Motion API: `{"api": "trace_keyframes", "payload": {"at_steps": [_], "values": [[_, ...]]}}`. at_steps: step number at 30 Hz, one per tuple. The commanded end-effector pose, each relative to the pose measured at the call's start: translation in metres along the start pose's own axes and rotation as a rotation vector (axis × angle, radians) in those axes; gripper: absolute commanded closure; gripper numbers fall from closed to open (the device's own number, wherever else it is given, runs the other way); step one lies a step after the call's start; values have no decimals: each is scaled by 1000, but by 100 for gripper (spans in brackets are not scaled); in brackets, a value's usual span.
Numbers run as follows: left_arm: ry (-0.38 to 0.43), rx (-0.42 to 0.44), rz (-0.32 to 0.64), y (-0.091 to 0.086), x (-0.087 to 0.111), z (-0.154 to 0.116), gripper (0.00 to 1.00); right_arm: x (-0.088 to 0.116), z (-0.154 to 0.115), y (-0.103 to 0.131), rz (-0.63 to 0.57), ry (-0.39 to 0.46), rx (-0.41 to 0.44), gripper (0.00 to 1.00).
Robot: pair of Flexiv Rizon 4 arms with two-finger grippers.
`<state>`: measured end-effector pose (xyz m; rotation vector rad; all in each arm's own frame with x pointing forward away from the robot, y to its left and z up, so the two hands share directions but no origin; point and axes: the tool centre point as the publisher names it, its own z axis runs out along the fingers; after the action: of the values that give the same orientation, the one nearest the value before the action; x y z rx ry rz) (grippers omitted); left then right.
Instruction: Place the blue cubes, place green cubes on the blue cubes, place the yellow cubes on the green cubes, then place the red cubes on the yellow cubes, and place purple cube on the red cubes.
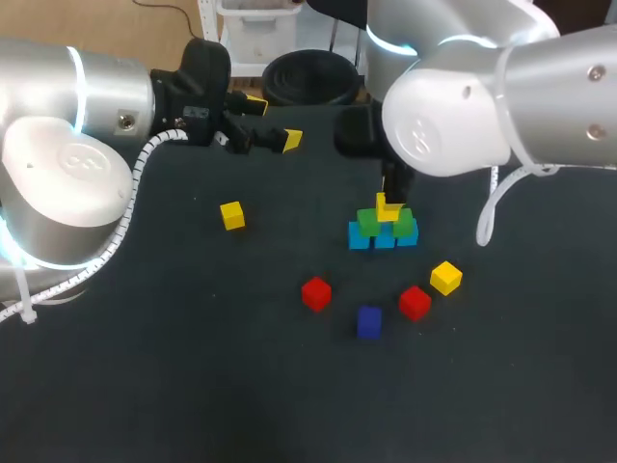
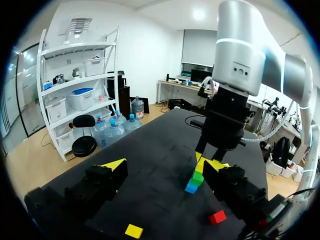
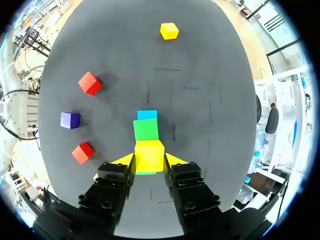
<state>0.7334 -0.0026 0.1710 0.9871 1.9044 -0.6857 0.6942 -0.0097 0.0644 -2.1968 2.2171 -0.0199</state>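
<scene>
Hand clasps yellow cube atop stack; purple cube nearby.

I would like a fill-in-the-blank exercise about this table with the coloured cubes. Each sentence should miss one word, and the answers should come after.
1. The right gripper is shut on the held cube, whose colour is ___.
2. The green cubes rest on the ___ cubes.
3. Loose on the table lie ___ red cubes.
4. The left gripper is open and holds ___.

Missing words: yellow; blue; two; nothing.
</scene>
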Motion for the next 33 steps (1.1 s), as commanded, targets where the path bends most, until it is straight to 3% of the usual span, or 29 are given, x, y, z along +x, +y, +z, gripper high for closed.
{"api": "trace_keyframes", "payload": {"at_steps": [1,17,28,33], "values": [[-7,1,2,1,1,0,0,0,0,-1,0,-1,-4,69],[-7,1,2,1,1,0,0,-2,0,0,-4,1,-17,73],[-7,1,2,1,1,0,0,-2,0,2,-5,2,-22,70],[-7,1,2,1,1,0,0,-2,0,3,-3,-2,-27,64]]}}
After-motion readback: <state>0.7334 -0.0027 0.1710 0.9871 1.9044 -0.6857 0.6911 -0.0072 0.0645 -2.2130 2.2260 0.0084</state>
